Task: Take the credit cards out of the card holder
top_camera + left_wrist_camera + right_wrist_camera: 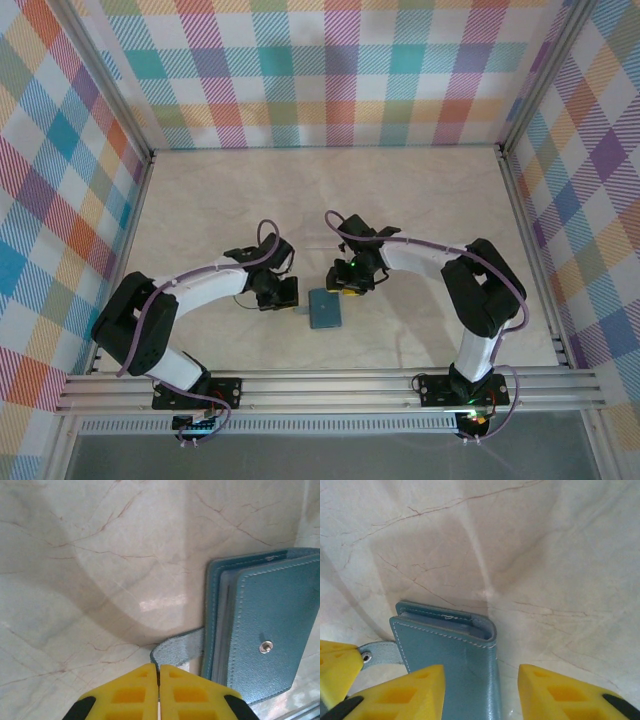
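The teal card holder (324,308) lies folded on the marble table between both arms. In the left wrist view its snap cover (272,630) faces up and its side tab (182,650) curls up into my left gripper (159,666), which is shut on the tab's tip. My right gripper (481,672) stands open over the holder's folded spine (470,665), one yellow finger (415,692) on each side, not pinching it. From above, the left gripper (296,299) is at the holder's left edge and the right gripper (346,289) at its far end. The credit cards are hidden inside the holder.
The marble tabletop (420,200) is bounded by plaid walls and metal frame posts (120,120). The rail (330,385) carrying both arm bases runs along the near edge. The left gripper's yellow finger (335,667) shows at the lower left of the right wrist view.
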`<control>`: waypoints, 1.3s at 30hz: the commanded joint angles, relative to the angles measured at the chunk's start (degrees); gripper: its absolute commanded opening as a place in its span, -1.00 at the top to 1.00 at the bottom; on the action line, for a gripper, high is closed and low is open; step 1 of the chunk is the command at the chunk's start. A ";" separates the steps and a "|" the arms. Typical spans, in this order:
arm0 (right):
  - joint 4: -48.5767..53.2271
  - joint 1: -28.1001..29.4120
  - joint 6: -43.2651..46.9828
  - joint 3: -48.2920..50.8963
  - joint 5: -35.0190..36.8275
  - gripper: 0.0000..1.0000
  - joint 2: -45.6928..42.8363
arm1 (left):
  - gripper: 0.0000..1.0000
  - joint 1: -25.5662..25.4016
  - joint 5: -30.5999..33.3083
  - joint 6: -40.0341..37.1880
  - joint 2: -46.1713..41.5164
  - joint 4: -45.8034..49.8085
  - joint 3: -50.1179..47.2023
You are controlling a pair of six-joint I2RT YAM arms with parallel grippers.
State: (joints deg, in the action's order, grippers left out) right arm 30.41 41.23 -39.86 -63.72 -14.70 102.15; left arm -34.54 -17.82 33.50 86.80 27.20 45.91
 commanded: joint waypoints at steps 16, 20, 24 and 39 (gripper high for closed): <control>22.76 11.17 -6.35 -17.00 16.81 -0.94 6.24 | 0.83 6.39 -12.10 -2.72 -0.76 -8.81 -7.92; 25.82 12.41 -7.10 -20.66 18.07 -0.95 9.74 | 0.83 6.67 -12.71 -3.75 -0.26 -9.09 -8.85; 26.02 13.08 -7.81 -21.96 17.72 -0.92 11.94 | 0.83 6.94 -13.49 -4.18 -0.13 -9.54 -9.45; 26.64 13.43 -11.15 -26.77 21.03 -0.92 16.54 | 0.82 7.30 -14.43 -5.32 -0.60 -9.18 -10.11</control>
State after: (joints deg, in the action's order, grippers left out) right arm 54.78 54.35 -48.93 -88.49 4.32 117.43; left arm -27.59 -31.46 29.32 86.39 16.29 36.99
